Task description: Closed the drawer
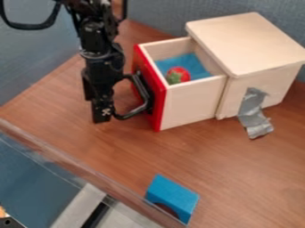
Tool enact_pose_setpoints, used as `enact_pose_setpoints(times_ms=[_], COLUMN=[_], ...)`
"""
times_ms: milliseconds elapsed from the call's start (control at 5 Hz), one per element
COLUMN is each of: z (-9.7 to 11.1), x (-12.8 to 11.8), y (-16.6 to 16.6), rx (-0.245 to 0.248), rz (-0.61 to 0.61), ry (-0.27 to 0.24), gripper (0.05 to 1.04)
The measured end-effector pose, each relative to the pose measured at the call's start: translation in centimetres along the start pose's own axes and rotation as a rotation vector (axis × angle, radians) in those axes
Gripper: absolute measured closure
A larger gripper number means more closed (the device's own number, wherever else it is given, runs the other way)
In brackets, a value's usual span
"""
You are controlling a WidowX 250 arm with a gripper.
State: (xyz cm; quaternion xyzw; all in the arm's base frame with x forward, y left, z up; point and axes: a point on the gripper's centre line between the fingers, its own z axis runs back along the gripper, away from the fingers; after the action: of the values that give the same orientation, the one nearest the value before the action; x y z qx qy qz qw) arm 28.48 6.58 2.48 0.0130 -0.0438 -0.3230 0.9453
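Note:
The gripper [102, 116] hangs at the upper left, pointing down, beside the black handle [142, 95] on the drawer's red front. I cannot tell whether it touches the handle. The drawer [193, 102] stands pulled out to the left from the pale wooden box [247, 42]. Inside the drawer, a red strawberry-like toy with a green top [179, 75] lies on a blue lining [189, 63].
A blue arch block [173, 196] stands near the front edge of the wooden table [107, 151]. Silver tape [254, 116] runs from the box's side to the tabletop. Blue-grey walls rise behind.

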Motion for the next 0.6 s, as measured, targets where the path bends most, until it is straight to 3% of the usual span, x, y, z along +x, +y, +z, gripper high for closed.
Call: enact_pose_setpoints(times_ms=[600], z=[-0.9], x=[3.4], y=[-0.3], rx=[-0.005], rz=[-0.017], ry=[-0.021], gripper=[0.082])
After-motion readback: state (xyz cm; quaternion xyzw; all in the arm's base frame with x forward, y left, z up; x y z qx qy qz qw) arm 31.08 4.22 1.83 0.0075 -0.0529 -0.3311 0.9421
